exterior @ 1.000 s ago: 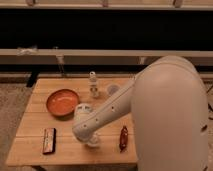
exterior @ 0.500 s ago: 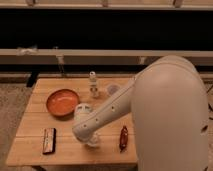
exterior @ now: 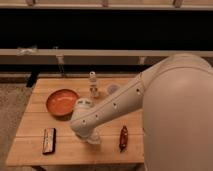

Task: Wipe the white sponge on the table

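So the white arm (exterior: 107,112) comes in from the big rounded body on the right of the frame and bends down toward the lower middle of the tabletop (exterior: 35,125). The hand (exterior: 92,139) is a little above the wood there, tucked under the wrist, and honestly I can't tell if it's wide, narrow or holding anything. The white sponge seems to be the pale bit right at the hand, but I can't make it out as its own thing. Orange bowl (exterior: 62,102) sits left of centre, just beside the arm's wrist. Dark bar (exterior: 49,140) lies at lower left, a reddish thing (exterior: 123,138) just right of the hand. Small bottle (exterior: 93,84) and a clear cup (exterior: 113,89) are up near the far edge
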You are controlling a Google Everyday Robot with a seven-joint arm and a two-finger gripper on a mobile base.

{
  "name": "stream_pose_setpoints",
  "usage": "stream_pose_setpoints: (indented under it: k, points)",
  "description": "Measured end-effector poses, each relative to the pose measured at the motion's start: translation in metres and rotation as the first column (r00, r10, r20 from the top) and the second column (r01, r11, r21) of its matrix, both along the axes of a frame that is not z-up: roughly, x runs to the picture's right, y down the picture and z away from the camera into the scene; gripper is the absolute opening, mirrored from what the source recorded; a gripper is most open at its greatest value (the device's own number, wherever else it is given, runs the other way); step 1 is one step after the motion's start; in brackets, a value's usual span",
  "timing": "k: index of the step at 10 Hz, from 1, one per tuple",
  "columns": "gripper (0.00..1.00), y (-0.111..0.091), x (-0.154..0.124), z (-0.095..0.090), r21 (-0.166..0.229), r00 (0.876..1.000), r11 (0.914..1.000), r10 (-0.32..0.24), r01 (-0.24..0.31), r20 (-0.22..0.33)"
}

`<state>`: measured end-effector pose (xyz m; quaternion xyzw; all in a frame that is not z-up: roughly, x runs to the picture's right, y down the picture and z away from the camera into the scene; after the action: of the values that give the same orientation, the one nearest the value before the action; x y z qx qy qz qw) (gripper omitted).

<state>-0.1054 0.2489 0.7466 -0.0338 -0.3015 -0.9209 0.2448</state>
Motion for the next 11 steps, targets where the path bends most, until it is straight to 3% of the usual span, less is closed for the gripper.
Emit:
stream_pose_setpoints:
  k: [6,11]
  points:
    - [0.14,0.000,-0.002,0.002,-0.016,1.000,0.9999,0.001,-0.001,0.005]
    - [0.14,-0.029,0.043,0.039,-0.017,0.995,0.9974,0.068,-0.070,-0.078]
